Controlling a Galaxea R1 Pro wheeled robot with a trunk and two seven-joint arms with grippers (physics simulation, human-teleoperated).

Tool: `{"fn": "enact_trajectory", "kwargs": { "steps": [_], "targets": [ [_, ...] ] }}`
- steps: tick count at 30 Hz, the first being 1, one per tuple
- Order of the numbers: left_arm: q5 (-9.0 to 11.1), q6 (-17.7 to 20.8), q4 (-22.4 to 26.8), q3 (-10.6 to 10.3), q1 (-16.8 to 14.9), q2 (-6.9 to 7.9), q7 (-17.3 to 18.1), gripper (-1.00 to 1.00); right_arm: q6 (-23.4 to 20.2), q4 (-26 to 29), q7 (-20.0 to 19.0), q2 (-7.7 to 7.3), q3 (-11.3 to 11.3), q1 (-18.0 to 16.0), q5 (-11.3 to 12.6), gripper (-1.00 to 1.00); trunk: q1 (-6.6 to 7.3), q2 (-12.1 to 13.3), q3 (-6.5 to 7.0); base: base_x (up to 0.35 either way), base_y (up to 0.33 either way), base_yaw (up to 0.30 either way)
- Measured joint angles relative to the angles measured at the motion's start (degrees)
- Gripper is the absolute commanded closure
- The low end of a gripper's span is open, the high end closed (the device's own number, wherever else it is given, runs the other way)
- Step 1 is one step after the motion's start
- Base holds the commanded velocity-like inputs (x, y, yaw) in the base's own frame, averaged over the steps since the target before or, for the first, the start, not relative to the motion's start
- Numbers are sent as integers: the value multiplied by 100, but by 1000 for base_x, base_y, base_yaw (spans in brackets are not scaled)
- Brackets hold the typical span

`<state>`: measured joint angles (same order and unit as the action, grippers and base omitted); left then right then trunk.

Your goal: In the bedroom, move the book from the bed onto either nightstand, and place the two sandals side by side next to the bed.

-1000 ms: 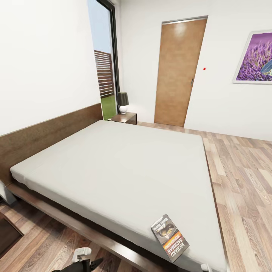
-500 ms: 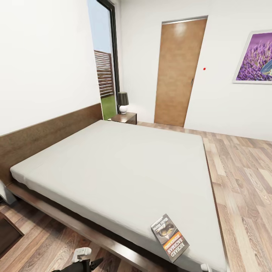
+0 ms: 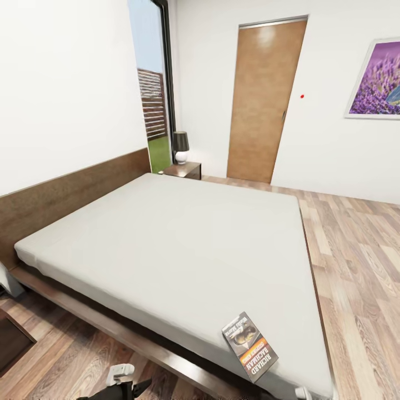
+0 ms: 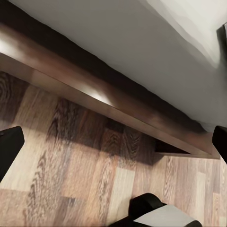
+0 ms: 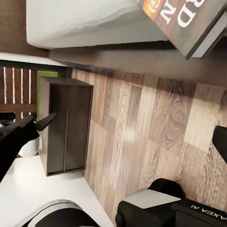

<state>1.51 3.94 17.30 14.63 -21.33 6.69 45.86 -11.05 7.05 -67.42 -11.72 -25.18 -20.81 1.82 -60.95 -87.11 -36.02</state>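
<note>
None of the task is done yet, as far as I can see. The book (image 3: 250, 346) lies flat on the white mattress of the bed (image 3: 183, 244), close to the near corner by the foot, its lettered cover facing up. In my right wrist view a corner of it (image 5: 189, 21) juts just past the mattress edge above the dark frame. So the book has yet to be lifted and carried.

The one nightstand (image 3: 183, 169) I can see stands at the far side of the bed, beside the headboard and under a small dark-shaded lamp (image 3: 180, 147), well apart from the book. A dark low piece of furniture (image 5: 66, 125) sits on the floor in my right wrist view; I cannot tell if it is a nightstand.

No sandals appear in these pictures, so I judge that part is wholly ahead of me.

My left jaws (image 4: 113, 142) hang low over the wood floor (image 3: 355, 261) beside the bed frame, spread wide and holding nothing. My right jaws (image 5: 125, 137) are likewise parted and bare, aimed at the floor just below the book's corner.

Next I judge I must reach the book, the right arm being nearer.
</note>
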Motion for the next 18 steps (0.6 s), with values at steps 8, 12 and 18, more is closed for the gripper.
{"fn": "enact_trajectory", "kwargs": {
  "steps": [8,12,18],
  "targets": [
    [0,-2,2,-1,0,0,0,-100,4,-1,0,1,2,0,1,-100,0,0,-72,0,0,0],
    [5,2,2,7,0,0,0,-100,-3,1,0,3,7,0,1,-100,0,0,-109,0,0,0],
    [20,8,10,39,0,12,0,-100,-14,12,2,17,8,0,1,-100,0,0,-163,0,0,0]
  ]
}}
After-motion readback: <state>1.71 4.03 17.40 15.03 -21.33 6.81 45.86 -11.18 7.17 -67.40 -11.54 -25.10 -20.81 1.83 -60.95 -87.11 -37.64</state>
